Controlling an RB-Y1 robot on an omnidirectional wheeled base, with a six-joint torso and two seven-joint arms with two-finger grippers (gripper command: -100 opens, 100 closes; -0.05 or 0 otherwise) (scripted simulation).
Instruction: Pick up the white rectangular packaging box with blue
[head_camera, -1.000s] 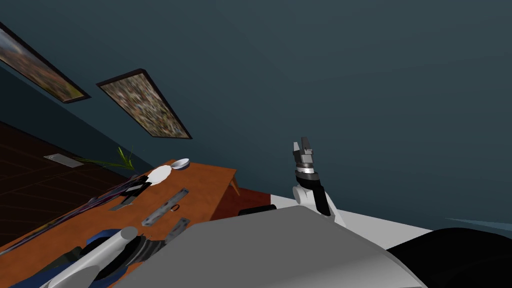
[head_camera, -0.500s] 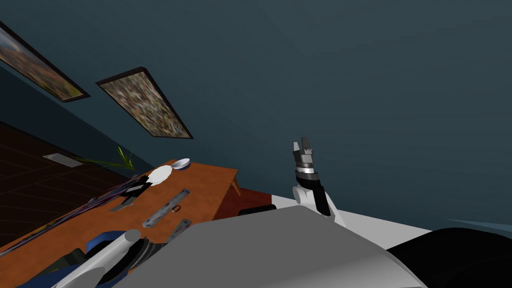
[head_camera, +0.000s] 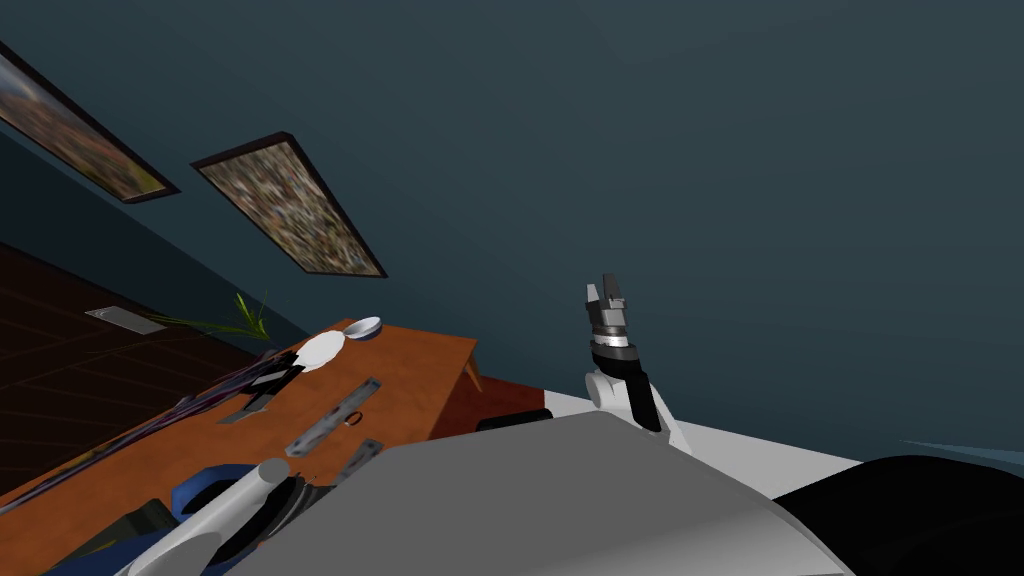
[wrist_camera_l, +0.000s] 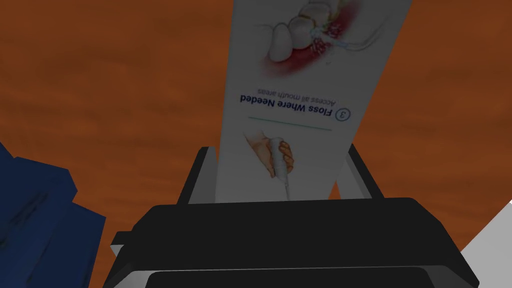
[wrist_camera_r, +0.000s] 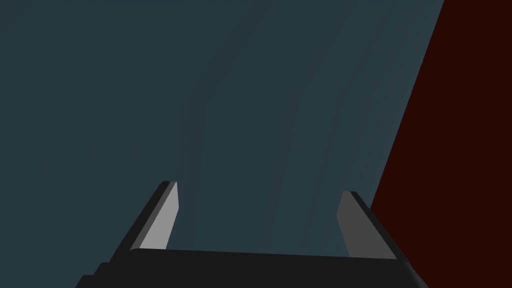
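Observation:
The white rectangular box (wrist_camera_l: 300, 100) with blue print and tooth pictures lies lengthwise between the fingers of my left gripper (wrist_camera_l: 282, 150), over the orange-brown table (wrist_camera_l: 100, 75). Both fingers (wrist_camera_l: 206, 165) press the box's sides, so the gripper is shut on it. I cannot tell whether the box rests on the table or hangs above it. In the head view my left forearm (head_camera: 210, 510) reaches over the table's near end and hides the hand. My right gripper (head_camera: 607, 290) is raised before the dark wall, open (wrist_camera_r: 260, 192) and empty.
A dark blue object (wrist_camera_l: 35, 215) sits on the table close beside the left gripper. Farther along the table (head_camera: 420, 360) lie grey flat strips (head_camera: 330, 415), a white lump (head_camera: 320, 348), a small white bowl (head_camera: 363, 326) and a green plant (head_camera: 240, 318).
In the head view my left forearm has crept to the right over the table's near end. The right arm has not moved.

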